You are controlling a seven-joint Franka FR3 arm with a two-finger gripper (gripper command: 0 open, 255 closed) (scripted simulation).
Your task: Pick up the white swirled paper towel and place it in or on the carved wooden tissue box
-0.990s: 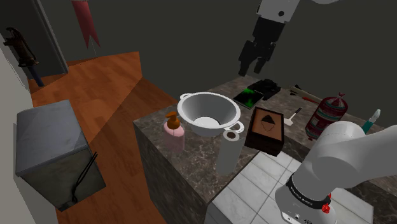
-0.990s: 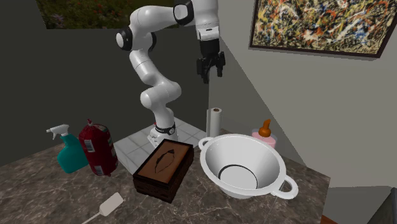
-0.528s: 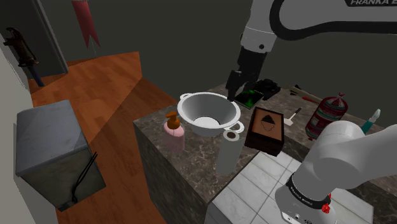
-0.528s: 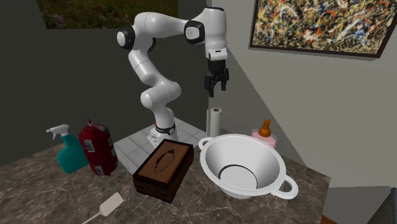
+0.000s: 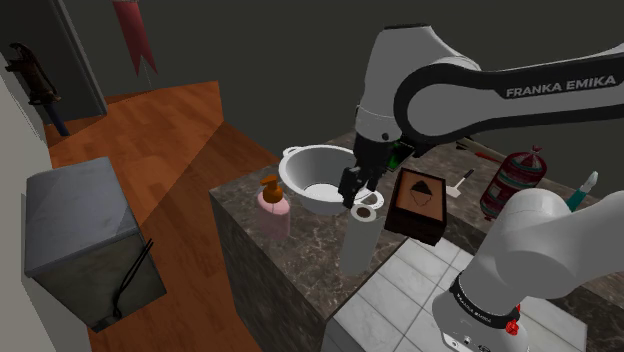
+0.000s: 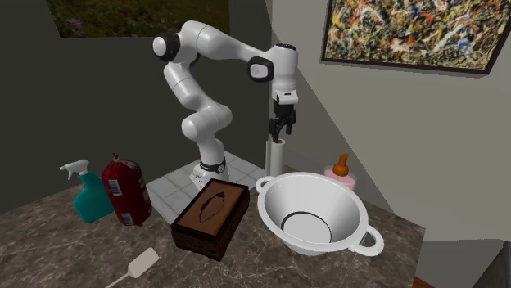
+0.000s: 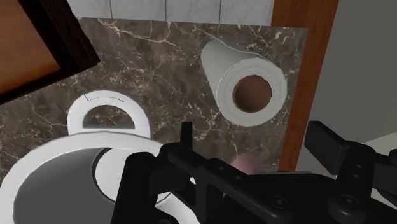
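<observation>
The white paper towel roll [image 5: 360,240] stands upright near the counter's edge, beside the bowl's handle. It is also in the second exterior view [image 6: 276,155], and the wrist view looks down on its brown core [image 7: 248,89]. My gripper [image 5: 352,188] [image 6: 280,129] hangs open just above the roll and touches nothing. In the wrist view the gripper [image 7: 254,145] has its fingers well apart, with the roll a little ahead of them. The dark carved wooden tissue box [image 5: 417,203] [image 6: 210,217] [image 7: 32,44] sits on the counter next to the roll and the bowl.
A big white two-handled bowl [image 5: 325,178] [image 6: 311,211] [image 7: 76,172] sits close to the roll. A pink soap dispenser [image 5: 272,203] [image 6: 339,170] stands at the counter's edge. A red bottle [image 6: 124,190], a teal spray bottle [image 6: 88,192] and a white spatula [image 6: 139,266] lie beyond the box.
The arm has come down from high over the counter. The open gripper has travelled across the bowl to just above the paper towel roll.
</observation>
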